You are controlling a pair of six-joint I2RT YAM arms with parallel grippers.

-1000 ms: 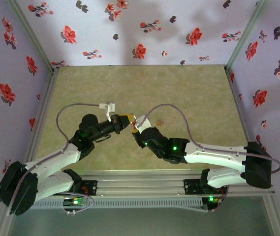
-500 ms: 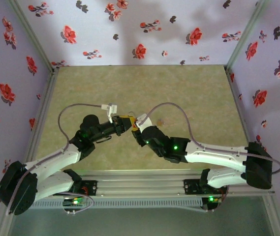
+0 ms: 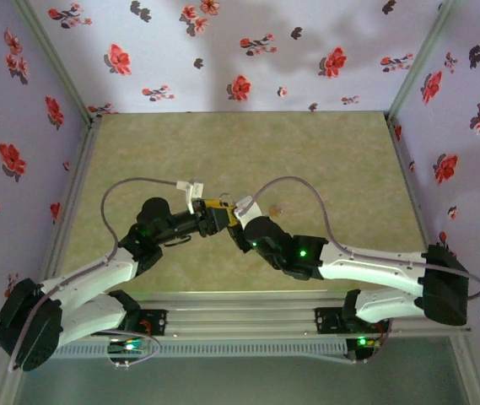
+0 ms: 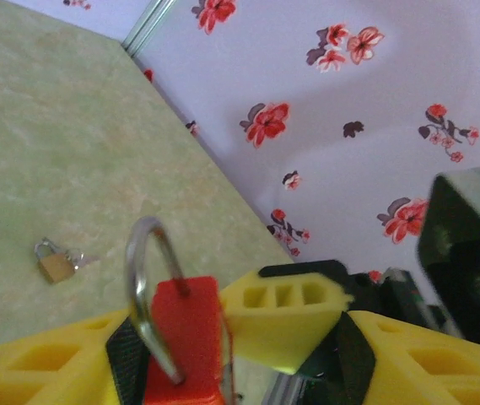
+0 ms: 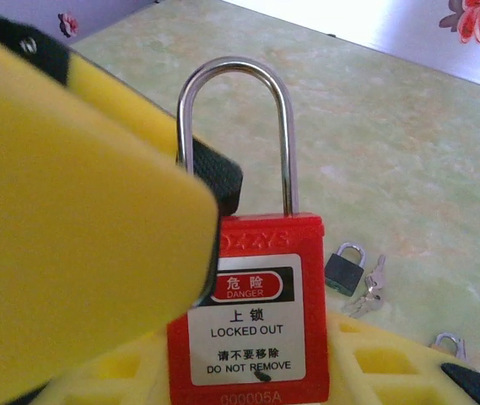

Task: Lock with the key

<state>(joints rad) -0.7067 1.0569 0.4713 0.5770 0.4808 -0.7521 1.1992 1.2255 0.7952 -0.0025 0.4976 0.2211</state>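
A red padlock (image 5: 252, 321) with a silver shackle (image 5: 238, 72) and a white "LOCKED OUT" label stands upright in my right gripper (image 5: 256, 312), which is shut on its body. In the left wrist view the same padlock (image 4: 185, 337) leans against the black pad of one left finger (image 4: 45, 367). My left gripper (image 4: 240, 354) is open, its other finger (image 4: 429, 363) far off to the right. A yellow right-gripper finger (image 4: 294, 316) sits between them against the padlock. The two grippers (image 3: 213, 217) (image 3: 238, 221) meet above the table's middle. Silver keys lie on the table.
A small brass padlock (image 4: 54, 263) lies on the green table (image 4: 45, 126) beyond the grippers. The right wrist view shows a small dark padlock (image 5: 345, 268) with silver keys (image 5: 370, 291) and another small shackle (image 5: 449, 344). Flowered walls (image 3: 240, 51) enclose the table.
My left gripper has opened from shut. It has drifted slightly toward the near edge, still meeting the right one at the padlock. The right grip is unchanged.
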